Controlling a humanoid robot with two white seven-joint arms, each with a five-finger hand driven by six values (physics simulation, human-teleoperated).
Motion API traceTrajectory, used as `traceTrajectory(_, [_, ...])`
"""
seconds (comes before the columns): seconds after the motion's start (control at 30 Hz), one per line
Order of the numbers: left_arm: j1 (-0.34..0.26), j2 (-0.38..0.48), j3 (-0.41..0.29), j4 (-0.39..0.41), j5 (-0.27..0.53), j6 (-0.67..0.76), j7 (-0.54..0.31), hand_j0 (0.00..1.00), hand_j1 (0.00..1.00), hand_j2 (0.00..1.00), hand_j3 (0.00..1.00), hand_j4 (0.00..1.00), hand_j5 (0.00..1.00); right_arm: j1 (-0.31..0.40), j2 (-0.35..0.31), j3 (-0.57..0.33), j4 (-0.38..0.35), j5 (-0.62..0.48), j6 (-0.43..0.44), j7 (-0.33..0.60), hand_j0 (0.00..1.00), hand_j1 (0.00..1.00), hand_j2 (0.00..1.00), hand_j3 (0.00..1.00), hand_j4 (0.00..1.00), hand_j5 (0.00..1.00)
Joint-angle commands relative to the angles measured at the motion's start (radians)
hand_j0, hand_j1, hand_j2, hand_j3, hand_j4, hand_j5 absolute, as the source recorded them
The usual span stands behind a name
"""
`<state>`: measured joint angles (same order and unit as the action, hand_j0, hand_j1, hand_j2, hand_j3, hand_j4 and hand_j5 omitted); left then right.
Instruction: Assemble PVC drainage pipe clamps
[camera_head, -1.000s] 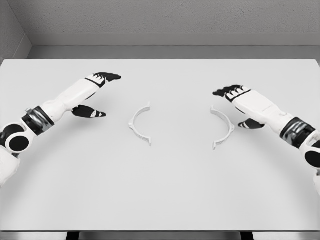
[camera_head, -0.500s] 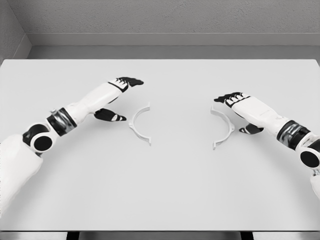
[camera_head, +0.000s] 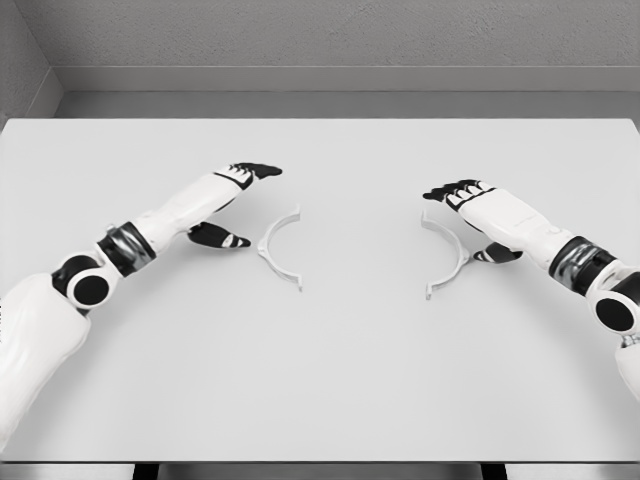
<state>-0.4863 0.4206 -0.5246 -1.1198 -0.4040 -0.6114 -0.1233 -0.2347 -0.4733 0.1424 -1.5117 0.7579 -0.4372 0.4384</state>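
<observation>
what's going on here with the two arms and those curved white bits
A two-armed robot is about to put a pipe clamp together on a white table. The two halves lie apart: the left clamp half and the right clamp half, curves facing each other. The left hand hangs open beside its half, the right hand open right at its half. Neither piece is gripped yet, and nothing is joined.

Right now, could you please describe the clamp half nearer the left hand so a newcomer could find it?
On the white table, look just beside the left hand. The left clamp half is a thin white arc bulging toward that hand, mirroring its twin.
</observation>
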Motion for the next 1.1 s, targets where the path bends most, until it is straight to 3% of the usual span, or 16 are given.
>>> traceTrajectory(0.0, [0.000, -0.009, 0.000, 0.003, 0.007, 0.001, 0.001, 1.00, 1.00, 1.00, 1.00, 1.00, 1.00, 0.000, 0.007, 0.000, -0.002, -0.005, 0.002, 0.000, 1.00, 1.00, 1.00, 1.00, 1.00, 1.00])
traceTrajectory(0.6, [0.009, -0.063, -0.003, 0.003, -0.018, 0.001, 0.001, 1.00, 1.00, 1.00, 1.00, 1.00, 1.00, -0.009, 0.022, 0.029, -0.018, 0.000, 0.023, 0.000, 1.00, 1.00, 1.00, 1.00, 1.00, 1.00])
traceTrajectory(1.07, [0.000, -0.052, 0.005, 0.015, -0.013, 0.001, 0.001, 1.00, 1.00, 1.00, 1.00, 1.00, 1.00, -0.037, 0.036, 0.091, -0.022, 0.000, 0.060, 0.000, 1.00, 1.00, 1.00, 1.00, 1.00, 1.00])
